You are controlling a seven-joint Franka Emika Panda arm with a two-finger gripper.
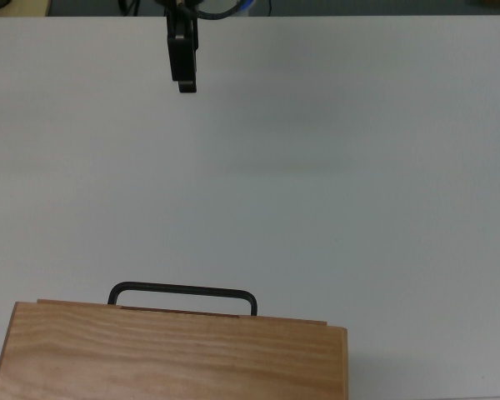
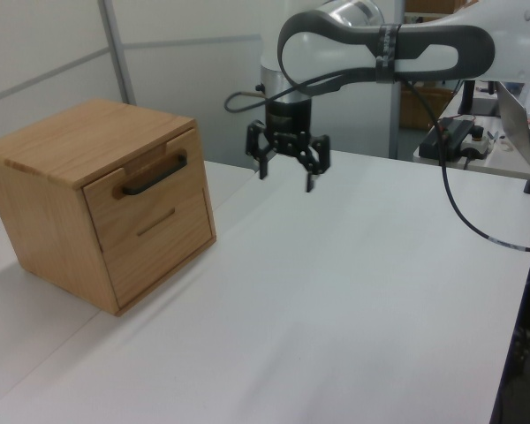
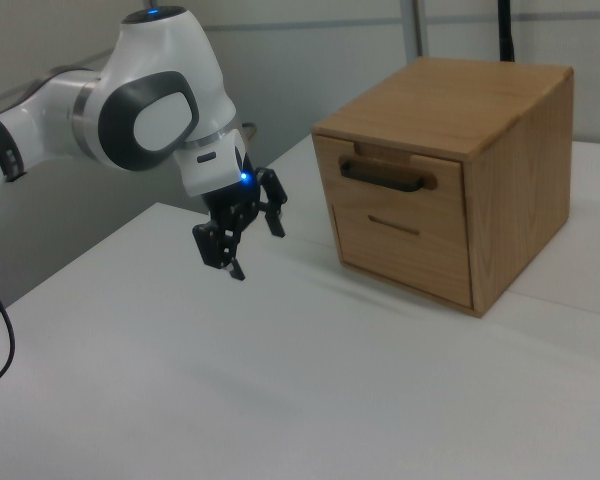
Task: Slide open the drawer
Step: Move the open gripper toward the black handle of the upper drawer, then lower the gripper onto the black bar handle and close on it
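Wooden cabinet [image 2: 97, 203] standing on a white table [image 2: 353, 300], with the robot arm [image 2: 389, 44] reaching in over the table from the left view's right. The drawer [image 2: 146, 187] occupies the upper part of the cabinet's front face; its front panel lies flush with the cabinet, so it is closed. A thin black bar handle [image 2: 155, 176] runs across the top of the drawer front — in the top view it projects from the cabinet's front edge as a shallow dark loop [image 1: 182, 292]. Below the drawer sits a second front panel [image 2: 159, 243] bearing a short narrow slot.

The gripper [image 2: 288, 173] hangs above the table, fingers pointing down, spread wide with nothing between them. It is well apart from the cabinet and touches neither the handle nor the table surface. In the top view the gripper [image 1: 182, 83] appears near the top edge, seen edge-on as one dark bar, while the cabinet top [image 1: 171, 354] fills the lower left corner. In the right view the gripper [image 3: 252, 245] lies to the left of the cabinet [image 3: 450, 170], roughly level with the drawer [image 3: 390, 180] — open tabletop separates the two. A black cable [image 2: 459, 203] loops down from the arm at the left view's right.
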